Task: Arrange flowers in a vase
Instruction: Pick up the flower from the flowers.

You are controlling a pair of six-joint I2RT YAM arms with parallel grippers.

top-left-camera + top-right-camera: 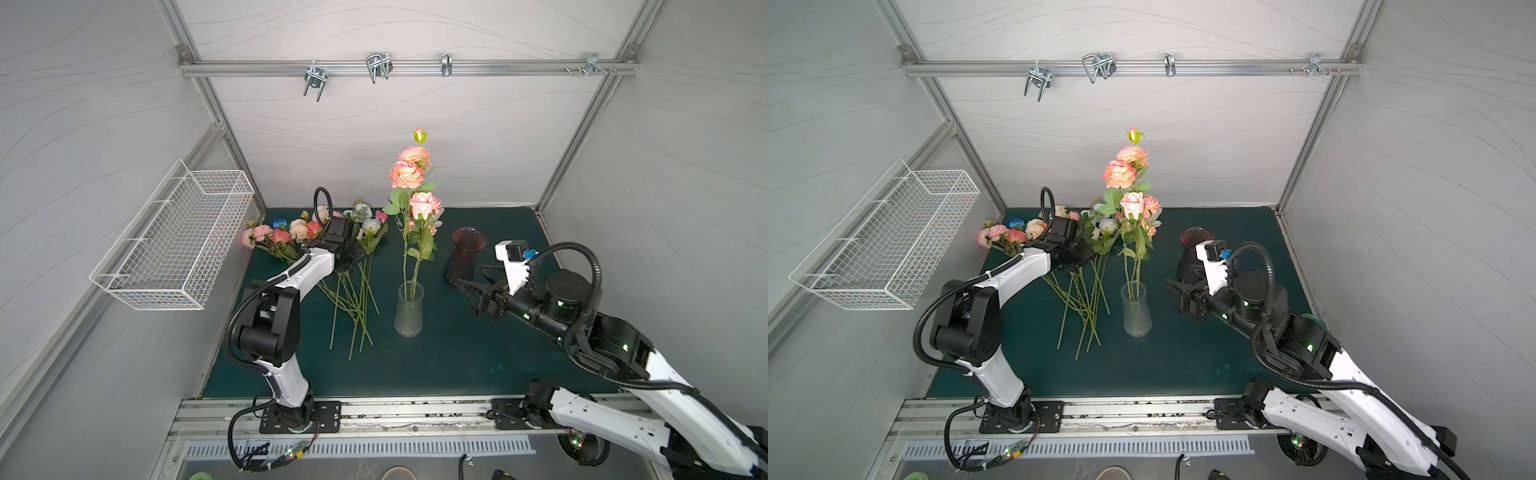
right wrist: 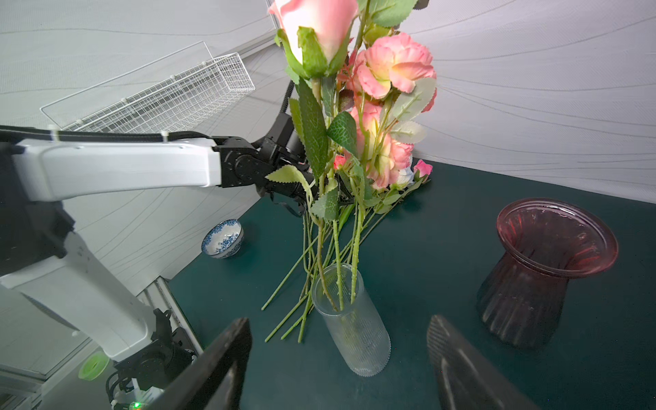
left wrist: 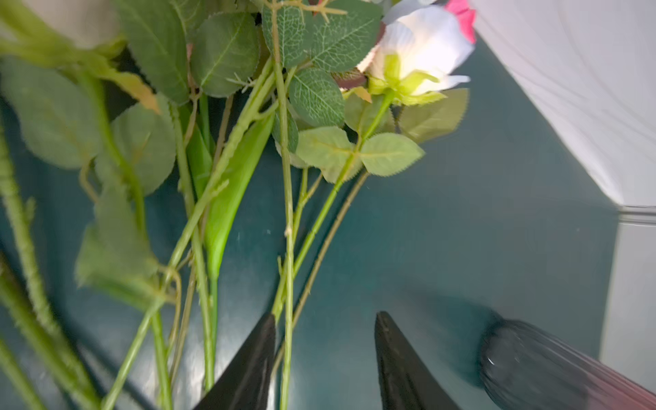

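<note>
My left gripper (image 3: 326,316) hangs over the loose flowers (image 1: 316,228), which lie on the dark green mat (image 1: 457,361) with their blooms toward the back wall. Only the left wrist view shows its black fingers (image 3: 248,362) standing apart, with thin green stems (image 3: 288,220) running into the gap close to one finger and nothing pinched. In both top views my own wrist hides this.

My right gripper (image 2: 339,319) is spread wide, holds nothing and faces the clear ribbed glass vase (image 2: 355,337). That vase is a straight cylinder holding three knobbly stems upright, topped by pink and peach blooms (image 1: 424,205). Near it stands a dark red fluted vase (image 2: 532,284) with a flared lip.

The right wrist view alone shows a blue-and-white bowl (image 2: 223,238) by the wall, beyond my left arm. A white wire basket (image 1: 174,249) hangs on the side wall.
</note>
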